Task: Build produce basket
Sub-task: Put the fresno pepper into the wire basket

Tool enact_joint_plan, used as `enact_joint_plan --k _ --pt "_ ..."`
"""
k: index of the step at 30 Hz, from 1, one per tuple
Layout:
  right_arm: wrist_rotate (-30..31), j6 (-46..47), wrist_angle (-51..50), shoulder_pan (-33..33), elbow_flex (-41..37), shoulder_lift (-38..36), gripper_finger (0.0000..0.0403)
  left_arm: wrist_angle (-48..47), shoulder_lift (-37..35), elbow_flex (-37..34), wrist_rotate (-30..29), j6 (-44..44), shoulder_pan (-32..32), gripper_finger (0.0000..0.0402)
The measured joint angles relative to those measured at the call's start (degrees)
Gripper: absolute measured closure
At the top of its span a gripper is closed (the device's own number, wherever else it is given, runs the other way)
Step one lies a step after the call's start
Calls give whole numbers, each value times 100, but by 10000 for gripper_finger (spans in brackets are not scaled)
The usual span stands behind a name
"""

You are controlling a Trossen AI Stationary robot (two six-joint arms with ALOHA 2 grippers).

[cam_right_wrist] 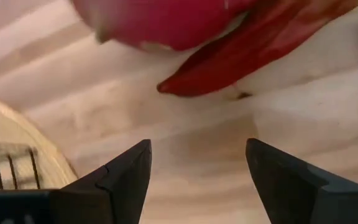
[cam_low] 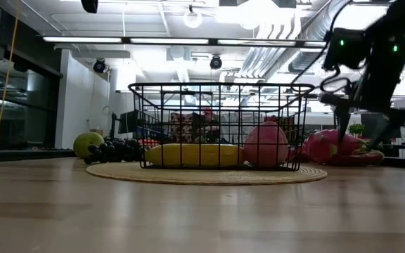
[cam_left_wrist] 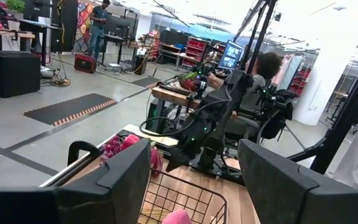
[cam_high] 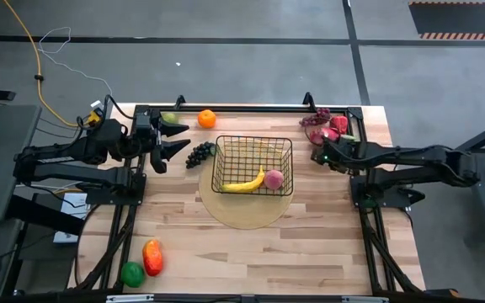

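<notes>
The black wire basket [cam_high: 253, 165] stands on a round pale disc [cam_high: 247, 210] mid-table and holds a yellow banana [cam_high: 247, 183] and a peach [cam_high: 274, 178]. My right gripper [cam_high: 321, 152] is open, hovering just right of the basket, close to the pink dragon fruit [cam_high: 333, 128] and red grapes [cam_high: 317, 115] at the far right. In the right wrist view its open fingers [cam_right_wrist: 197, 165] point at bare wood just short of the dragon fruit [cam_right_wrist: 185, 25]. My left gripper [cam_high: 173, 138] is open, raised near the purple grapes [cam_high: 199, 153], pear [cam_high: 168, 118] and orange [cam_high: 206, 119].
A red-orange mango [cam_high: 152, 257] and a green ball [cam_high: 132, 273] lie at the near left corner. Bare wood stretches across the near half of the table [cam_high: 293, 252]. Black frame rails run along the far edge and both sides. A person sits beyond the table in the left wrist view.
</notes>
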Motion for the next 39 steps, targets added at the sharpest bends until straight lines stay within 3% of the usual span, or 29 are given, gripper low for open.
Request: enact_joint_plan --k 5,18,34,39 --pt "43 491 472 -352 -419 9 151 -2 -2 0 0 0 8 170" --pt "187 600 972 -1047 -439 83 151 -2 0 2 2 0 8 170" --pt "6 600 1708 -1291 -408 1230 152 -280 0 4 4 -138 8 170" --pt "21 588 1642 -1346 -421 1238 188 -280 0 4 -51 -149 8 170"
